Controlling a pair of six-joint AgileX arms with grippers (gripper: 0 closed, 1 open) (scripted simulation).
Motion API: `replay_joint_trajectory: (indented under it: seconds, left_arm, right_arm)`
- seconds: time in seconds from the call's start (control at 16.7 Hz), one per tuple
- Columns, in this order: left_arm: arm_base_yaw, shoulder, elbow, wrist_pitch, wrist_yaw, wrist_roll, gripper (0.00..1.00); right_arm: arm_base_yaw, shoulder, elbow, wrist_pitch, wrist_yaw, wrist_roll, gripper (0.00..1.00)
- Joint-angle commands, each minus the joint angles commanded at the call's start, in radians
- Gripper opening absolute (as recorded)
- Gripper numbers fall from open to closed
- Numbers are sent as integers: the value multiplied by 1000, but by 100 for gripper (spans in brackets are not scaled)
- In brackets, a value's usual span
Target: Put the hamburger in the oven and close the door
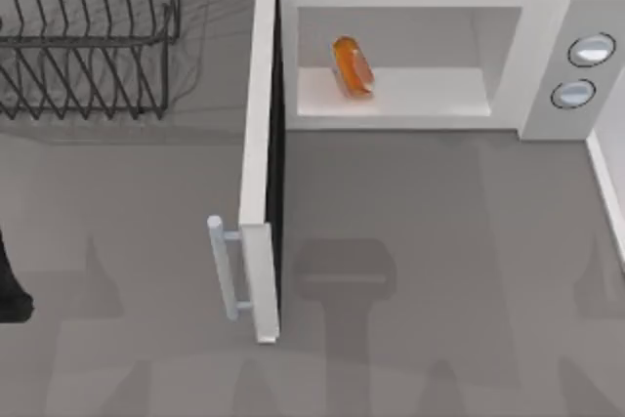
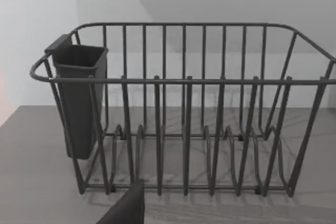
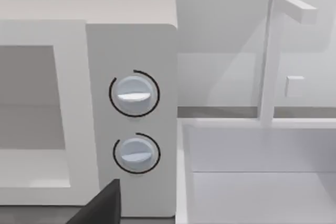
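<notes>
Across the grey table (image 1: 410, 271) the biggest thing is the oven (image 1: 430, 2), a pale box at the far side toward the right, its cavity open to the front; its side panel carries two round knobs (image 3: 134, 95), one above the other in the right wrist view; just beside the oven on the right stands a white sink-like basin (image 3: 252, 182) with a thin white upright post; at the far left sits a dark wire rack (image 2: 184, 129) with a dark cup clipped at one end; the door (image 1: 262, 163) stands swung wide open, jutting forward from the cavity's left edge, its silver bar handle (image 1: 223, 266) on the outer face near the free end; the hamburger (image 1: 353, 67) lies tilted on the cavity floor, left of centre; of the left arm a dark piece (image 1: 12, 290) shows at the table's left edge; whether either gripper's fingers are wide or narrow I cannot tell.
</notes>
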Motion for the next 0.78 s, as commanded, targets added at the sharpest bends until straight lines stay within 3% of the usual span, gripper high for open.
replay_joint_trajectory:
  seconds: [0.54, 0.78]
  left_arm:
    - [0, 0, 0, 0, 0, 0, 2]
    - [0, 0, 0, 0, 0, 0, 0]
  right_arm:
    - [0, 0, 0, 0, 0, 0, 100]
    - [0, 0, 0, 0, 0, 0, 100]
